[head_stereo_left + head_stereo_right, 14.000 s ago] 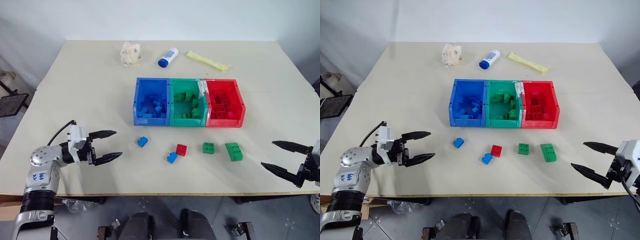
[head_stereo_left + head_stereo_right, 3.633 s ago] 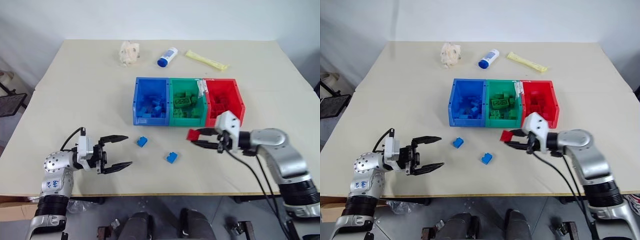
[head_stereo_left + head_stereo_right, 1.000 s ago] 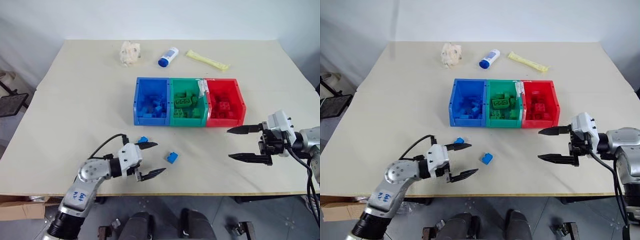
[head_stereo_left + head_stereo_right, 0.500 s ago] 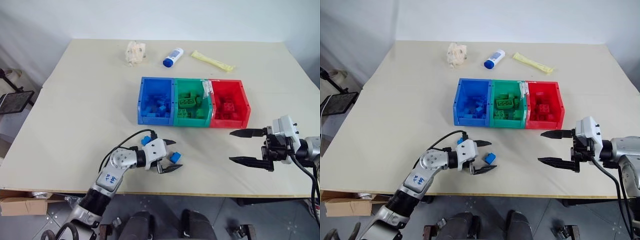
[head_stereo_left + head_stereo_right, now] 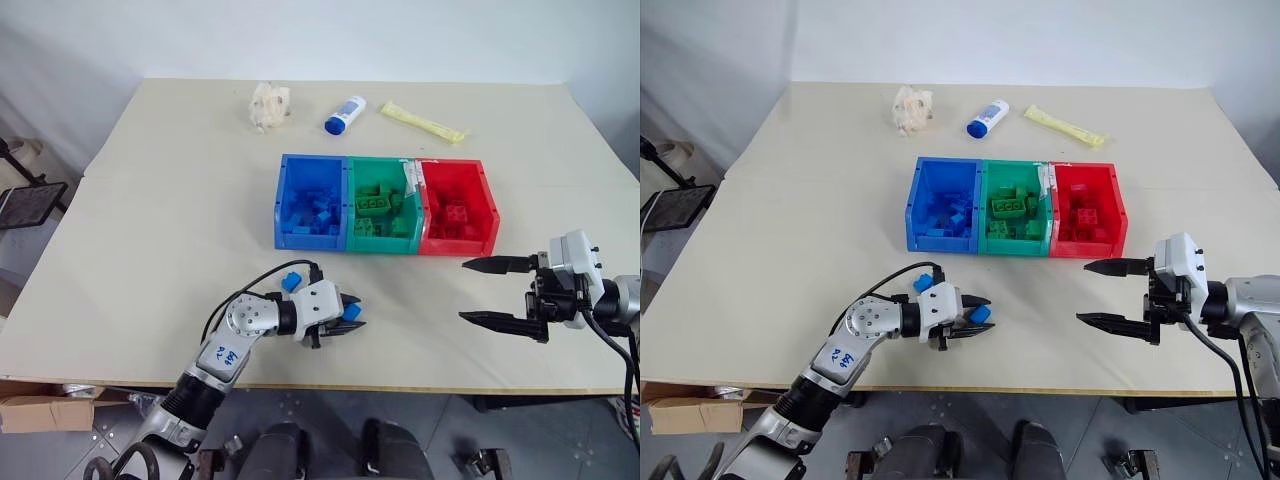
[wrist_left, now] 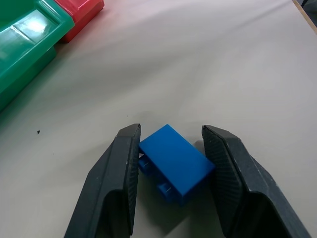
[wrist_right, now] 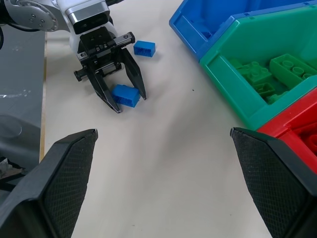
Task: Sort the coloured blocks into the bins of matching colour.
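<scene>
A small blue block [image 5: 351, 313] lies on the table near the front edge, and my left gripper [image 5: 357, 313] is shut on it, one black finger on each side. The left wrist view shows the block [image 6: 176, 161] lying on the table between both fingers [image 6: 124, 168]. A second blue block [image 5: 291, 281] lies just behind the left wrist. The blue bin [image 5: 310, 240], green bin [image 5: 382, 243] and red bin [image 5: 458, 246] stand joined in a row mid-table, each holding blocks of its own colour. My right gripper [image 5: 464, 292] hovers open and empty in front of the red bin.
At the far side of the table lie a crumpled paper wad [image 5: 270, 103], a white bottle with a blue cap [image 5: 341, 114] and a yellow tube [image 5: 421, 121]. The table's front edge runs close below both grippers.
My left gripper moved right to the blue block and its fingers closed in from wide open onto the block's sides. The right gripper moved left, open.
</scene>
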